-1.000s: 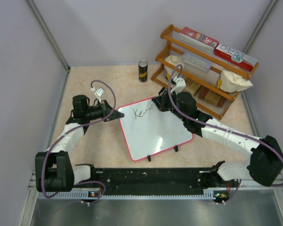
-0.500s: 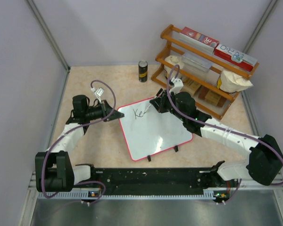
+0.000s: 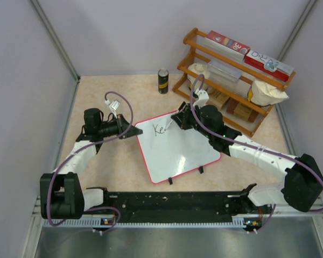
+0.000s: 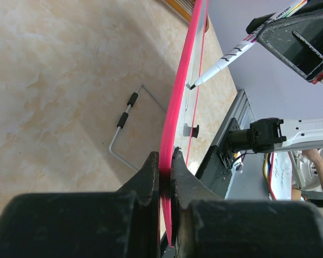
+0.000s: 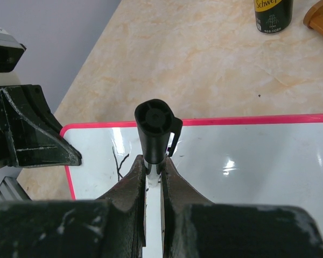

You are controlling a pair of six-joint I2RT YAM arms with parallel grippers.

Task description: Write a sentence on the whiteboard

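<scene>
The whiteboard (image 3: 177, 150) lies tilted on the table, white with a red-pink rim. Black lettering (image 3: 160, 129) reading "Ke" sits near its far left corner. My left gripper (image 3: 133, 132) is shut on the board's left rim, seen edge-on in the left wrist view (image 4: 177, 97) between the jaws (image 4: 164, 161). My right gripper (image 3: 177, 119) is shut on a marker (image 5: 153, 129) with its black cap end facing the camera. The marker (image 4: 231, 54) points its tip down at the board beside the lettering (image 5: 118, 164).
A black can (image 3: 163, 81) stands at the back. A wooden rack (image 3: 202, 56) with red-and-white boxes and pale bags fills the back right, close behind my right arm. A wire stand (image 4: 129, 118) lies under the board. Two black clips (image 3: 201, 170) sit on its near edge.
My right gripper has shifted slightly left with the marker, tip staying by the "Ke". The left gripper keeps its hold on the rim and has barely moved.
</scene>
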